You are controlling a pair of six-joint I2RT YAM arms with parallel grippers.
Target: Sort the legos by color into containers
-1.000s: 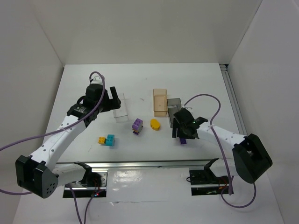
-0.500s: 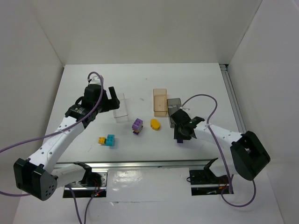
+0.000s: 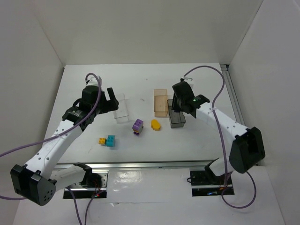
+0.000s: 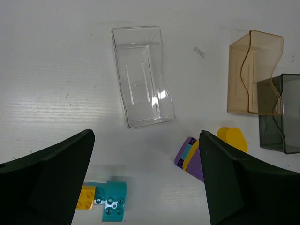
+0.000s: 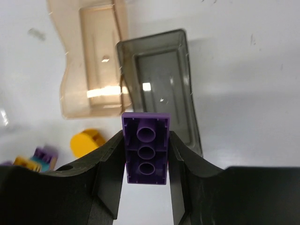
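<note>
Right tool (image 5: 146, 137) is clamped on a purple lego (image 5: 146, 161), held up over the smoky grey bin (image 5: 161, 79). Left tool (image 4: 145, 140) is wide open, hovering by the clear bin (image 4: 143, 75) on the table (image 4: 56, 70).

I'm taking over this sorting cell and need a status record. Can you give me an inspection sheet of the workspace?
Surface: white table, a few faint specks.
Job's things: clear bin, orange bin and dark grey bin all empty; purple brick in the right gripper; purple-yellow-teal clump, yellow piece and yellow-teal clump loose on the table.
Clutter: nothing seen.
Grippers: left gripper open, empty; right gripper shut on the purple brick, by the dark grey bin.
Cables: purple cables loop above the table, clear of the bins.
Surroundings: white walls; metal rail at the near edge.
</note>
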